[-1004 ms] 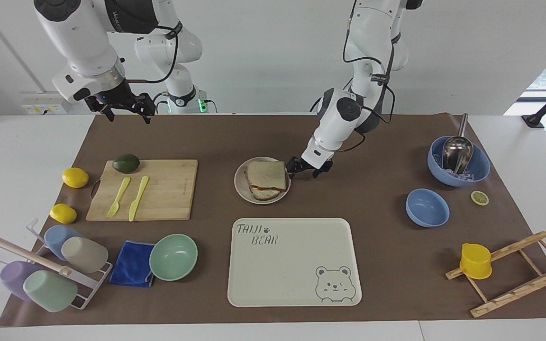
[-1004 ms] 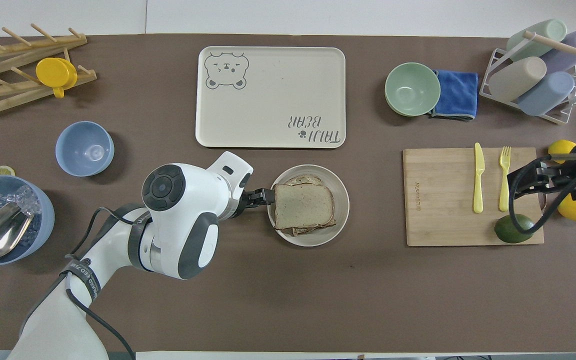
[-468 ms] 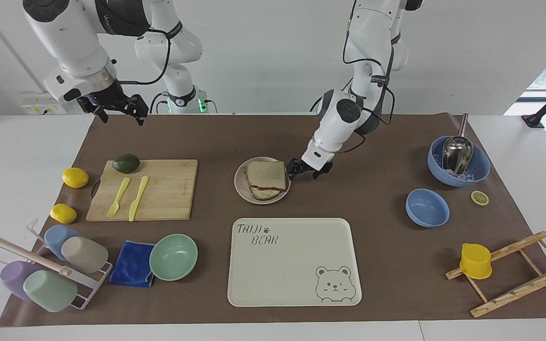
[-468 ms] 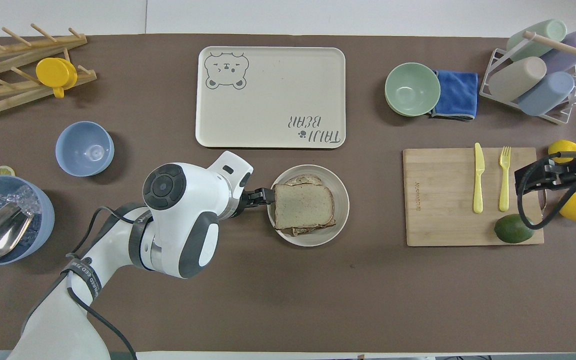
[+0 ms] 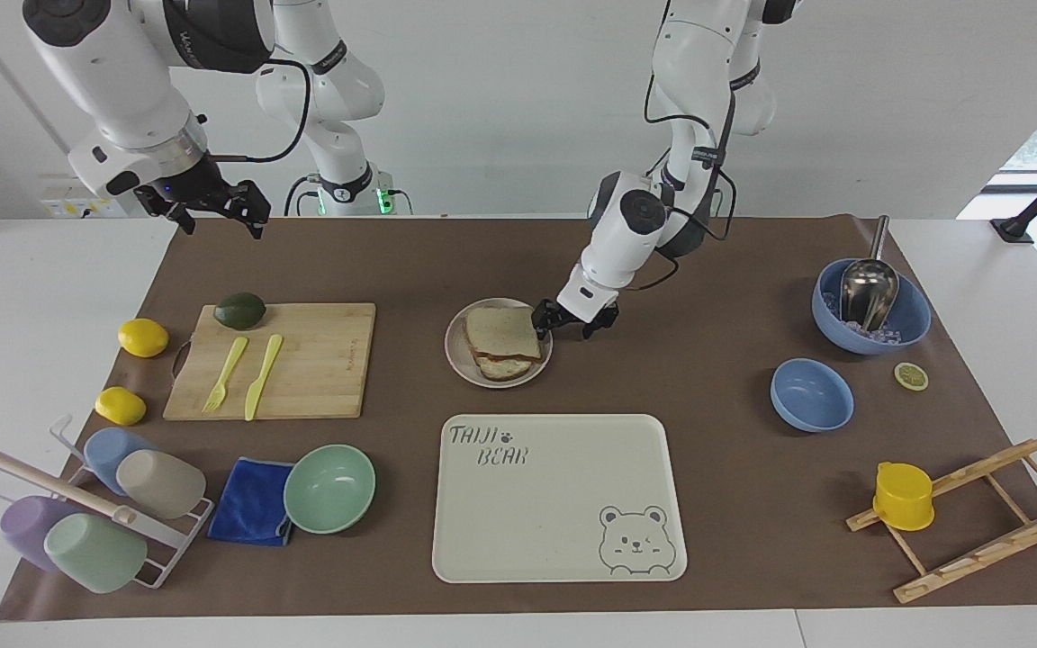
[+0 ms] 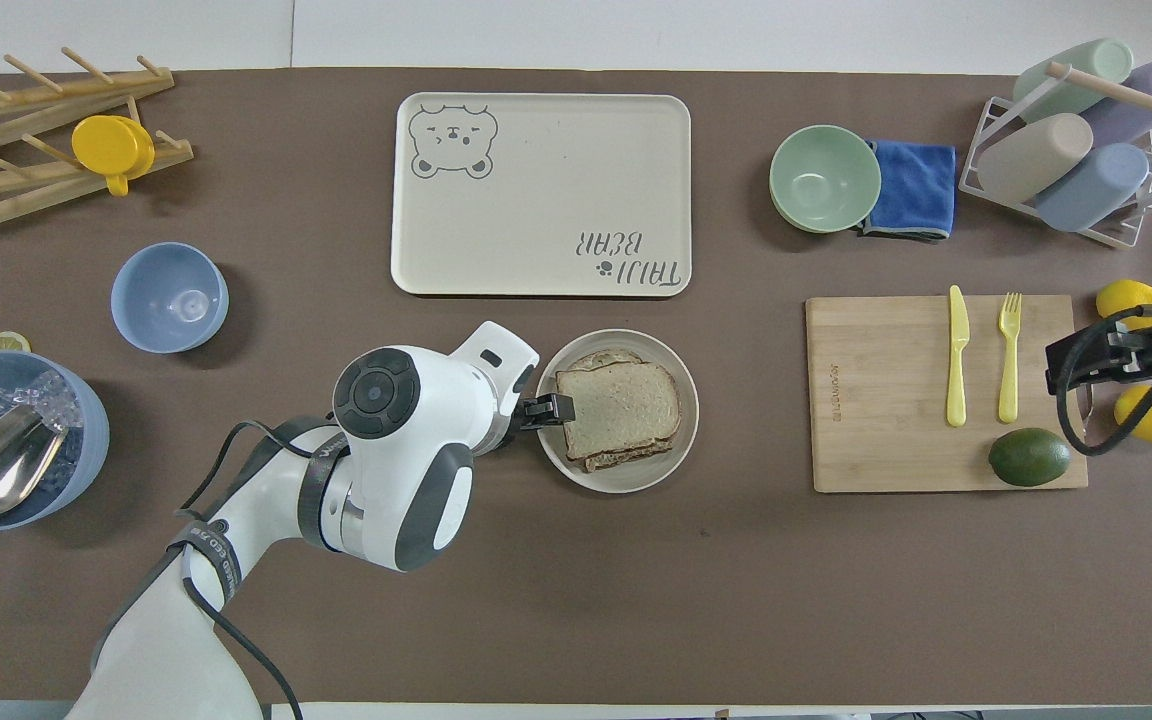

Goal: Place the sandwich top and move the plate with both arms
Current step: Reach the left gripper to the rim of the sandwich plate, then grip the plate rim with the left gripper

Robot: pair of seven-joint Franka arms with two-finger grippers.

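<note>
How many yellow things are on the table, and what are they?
Lemons: 2
Lemon slice: 1
Fork: 1
Knife: 1
Cup: 1
Total: 6

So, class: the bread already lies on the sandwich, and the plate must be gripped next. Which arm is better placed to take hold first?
Left. The left gripper, open, sits low at the plate rim beside the sandwich top. The right gripper, open, hangs high above the table's edge, well away.
</note>
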